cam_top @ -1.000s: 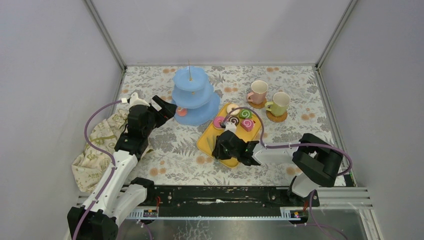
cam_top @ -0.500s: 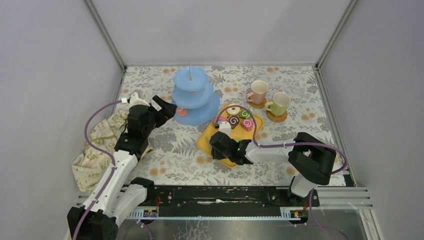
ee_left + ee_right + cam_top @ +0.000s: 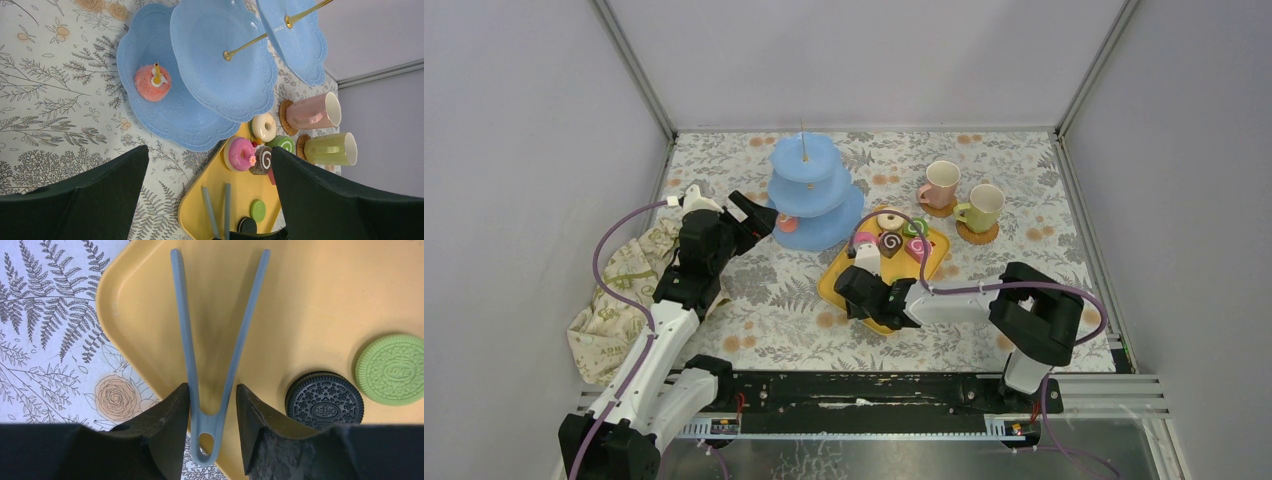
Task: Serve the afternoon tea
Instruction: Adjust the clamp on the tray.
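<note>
Grey-blue plastic tongs (image 3: 186, 340) between right hand's open fingers at hinge end, not yet clamped (image 3: 212, 390); long axis in line with hand, spread tips pointing away over yellow rectangular tray (image 3: 310, 290). Left hand (image 3: 209, 155) spread wide, empty.

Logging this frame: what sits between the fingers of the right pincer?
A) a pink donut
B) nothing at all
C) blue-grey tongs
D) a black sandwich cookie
C: in the right wrist view, the hinged end of the blue-grey tongs sits between the fingers of the right pincer, with the tong arms splayed out over the yellow tray.
</note>
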{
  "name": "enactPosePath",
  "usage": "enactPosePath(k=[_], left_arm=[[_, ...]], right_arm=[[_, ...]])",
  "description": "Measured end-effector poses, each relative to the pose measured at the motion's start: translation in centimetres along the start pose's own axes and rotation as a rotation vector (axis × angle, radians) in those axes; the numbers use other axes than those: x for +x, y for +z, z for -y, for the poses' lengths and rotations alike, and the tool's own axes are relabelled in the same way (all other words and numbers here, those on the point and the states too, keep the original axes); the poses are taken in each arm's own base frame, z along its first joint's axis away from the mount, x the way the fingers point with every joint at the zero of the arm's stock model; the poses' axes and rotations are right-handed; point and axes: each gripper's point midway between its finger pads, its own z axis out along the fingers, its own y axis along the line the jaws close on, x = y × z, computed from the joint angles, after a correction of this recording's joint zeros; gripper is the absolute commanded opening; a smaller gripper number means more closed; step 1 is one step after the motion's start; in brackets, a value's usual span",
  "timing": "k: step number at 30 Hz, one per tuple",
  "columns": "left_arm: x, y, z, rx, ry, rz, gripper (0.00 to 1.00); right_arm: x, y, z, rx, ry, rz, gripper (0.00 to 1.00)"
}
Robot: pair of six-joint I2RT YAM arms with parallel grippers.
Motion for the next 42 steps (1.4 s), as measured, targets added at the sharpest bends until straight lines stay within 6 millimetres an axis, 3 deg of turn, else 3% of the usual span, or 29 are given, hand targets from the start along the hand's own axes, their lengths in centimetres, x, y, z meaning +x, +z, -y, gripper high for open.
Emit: enactPosePath(k=[23,35,42], left_arm=[[0.0,0.0,0.0,0.001,0.0,0.001,1.0],[-0.3,-0.3,0.3,0.011,0.0,0.01,1.0],[-0.3,-0.3,0.3,0.012,0.0,0.011,1.0]], right_arm=[[-0.2,0.3,0.0,0.038,-0.036,0.023,0.36],[-0.6,-2.4,1.0,0.049,-0.025,0.014,0.37],[-0.3,-2.7,2.0,0.09,-0.021,0.008,0.38]])
